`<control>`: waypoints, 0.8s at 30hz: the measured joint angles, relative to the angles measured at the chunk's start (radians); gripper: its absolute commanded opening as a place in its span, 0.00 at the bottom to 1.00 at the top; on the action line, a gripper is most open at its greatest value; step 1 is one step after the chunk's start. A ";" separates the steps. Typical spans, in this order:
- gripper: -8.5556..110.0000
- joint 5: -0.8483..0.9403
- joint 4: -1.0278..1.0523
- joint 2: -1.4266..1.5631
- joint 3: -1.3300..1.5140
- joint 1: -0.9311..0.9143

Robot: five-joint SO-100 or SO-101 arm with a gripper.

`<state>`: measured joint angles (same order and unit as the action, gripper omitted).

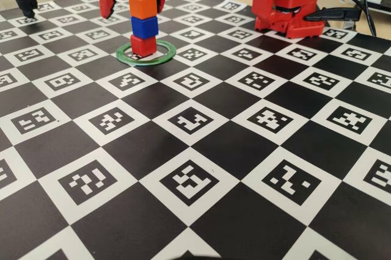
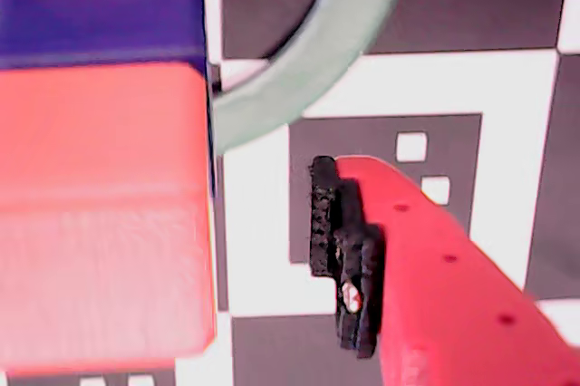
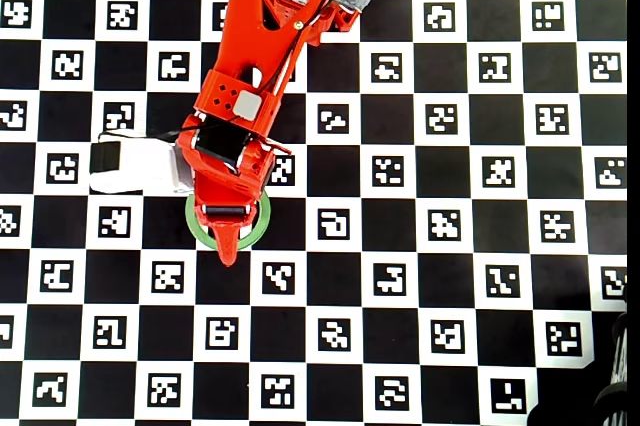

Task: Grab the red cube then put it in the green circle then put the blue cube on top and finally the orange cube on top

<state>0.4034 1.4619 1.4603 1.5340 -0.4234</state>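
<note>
A: While the red cube (image 1: 143, 45) is sitting inside the green circle (image 1: 146, 53), the blue cube (image 1: 144, 27) and the orange cube (image 1: 143, 5) are stacking on it, board's 11 o'clock in the fixed view.

B: Gripper (image 1: 135, 5)?

A: Jaws are standing apart, straddling orange at 9 and 3, gripping nothing.

B: Risk?

A: A fingertip clipping orange on retreat, toppling it. Matte, plain-faced plastic cubes; thin flat ring.

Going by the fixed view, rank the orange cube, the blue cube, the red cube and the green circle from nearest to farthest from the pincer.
The pincer is open and straddles the top of the stack.
1. Orange cube: top of the stack, between the fingers.
2. Blue cube: middle, just below the fingertips.
3. Red cube: bottom, inside the ring.
4. Green circle: flat on the board around the red cube, lowest.
</note>
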 measured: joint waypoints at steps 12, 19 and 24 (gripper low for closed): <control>0.47 -0.097 0.227 0.209 -0.156 0.098; 0.42 -0.219 0.216 0.341 -0.123 0.235; 0.32 -0.267 0.124 0.474 0.012 0.339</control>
<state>0.1365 1.5861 1.9343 1.5463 -0.0844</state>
